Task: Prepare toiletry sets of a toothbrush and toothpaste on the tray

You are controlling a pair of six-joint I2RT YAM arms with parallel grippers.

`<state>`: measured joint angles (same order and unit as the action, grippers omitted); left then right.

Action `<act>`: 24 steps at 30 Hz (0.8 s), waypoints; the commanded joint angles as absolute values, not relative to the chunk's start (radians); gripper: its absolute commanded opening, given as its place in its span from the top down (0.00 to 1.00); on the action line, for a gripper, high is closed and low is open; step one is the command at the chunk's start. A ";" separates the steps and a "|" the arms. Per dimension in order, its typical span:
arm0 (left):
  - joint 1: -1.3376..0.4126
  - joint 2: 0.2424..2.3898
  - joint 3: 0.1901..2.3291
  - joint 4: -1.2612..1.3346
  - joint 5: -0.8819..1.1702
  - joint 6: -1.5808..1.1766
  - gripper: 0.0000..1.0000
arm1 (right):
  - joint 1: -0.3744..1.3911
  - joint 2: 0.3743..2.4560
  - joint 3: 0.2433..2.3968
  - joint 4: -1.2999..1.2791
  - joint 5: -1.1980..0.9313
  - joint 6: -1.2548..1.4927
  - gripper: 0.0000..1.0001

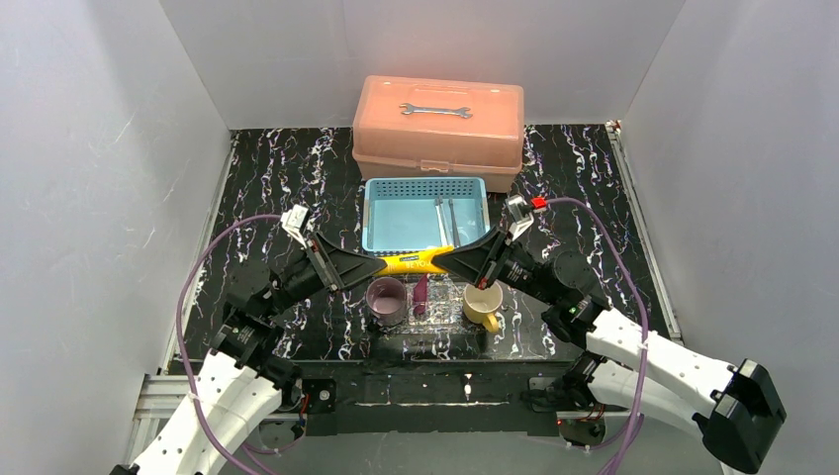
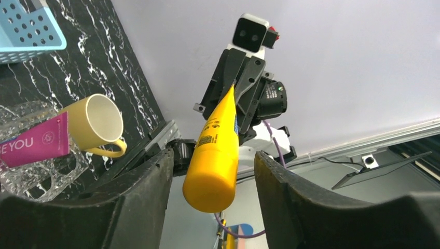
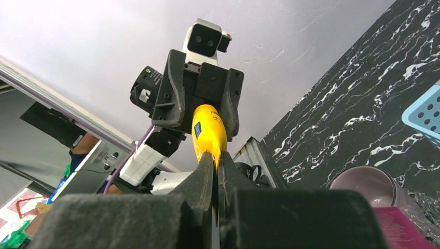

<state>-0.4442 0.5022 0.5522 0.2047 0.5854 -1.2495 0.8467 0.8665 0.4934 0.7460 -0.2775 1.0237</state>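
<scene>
A yellow toothpaste tube point(image 1: 414, 261) hangs level above the table between my two grippers. My right gripper point(image 1: 440, 259) is shut on its flat crimped end point(image 3: 208, 129). The round cap end point(image 2: 215, 155) sits between the fingers of my left gripper point(image 1: 381, 265), which is open with a gap on each side. A magenta toothpaste tube point(image 1: 420, 294) lies on the clear tray point(image 1: 440, 322), between a purple mug point(image 1: 386, 300) and a yellow mug point(image 1: 483, 305). Thin pale toothbrushes point(image 1: 445, 220) lie in the light-blue basket point(image 1: 425, 183).
A salmon-pink toolbox point(image 1: 438, 139) with a wrench point(image 1: 435, 110) on its lid stands behind the basket. White walls close in the black marbled table on three sides.
</scene>
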 commanded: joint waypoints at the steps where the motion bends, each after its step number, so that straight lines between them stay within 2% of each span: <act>1: -0.445 0.514 0.537 0.206 0.637 -1.232 0.39 | 0.851 0.830 0.556 0.723 -0.296 0.957 0.99; 7: -0.445 0.508 0.561 0.143 0.642 -1.173 0.23 | 0.851 0.789 0.635 0.537 -0.301 0.862 0.99; 10: -0.445 0.503 0.633 -0.031 0.605 -1.068 0.18 | 0.851 0.765 0.674 0.441 -0.292 0.806 0.99; 24: -0.445 0.504 0.843 -0.472 0.496 -0.752 0.13 | 0.851 0.760 0.930 -0.112 -0.197 0.507 0.99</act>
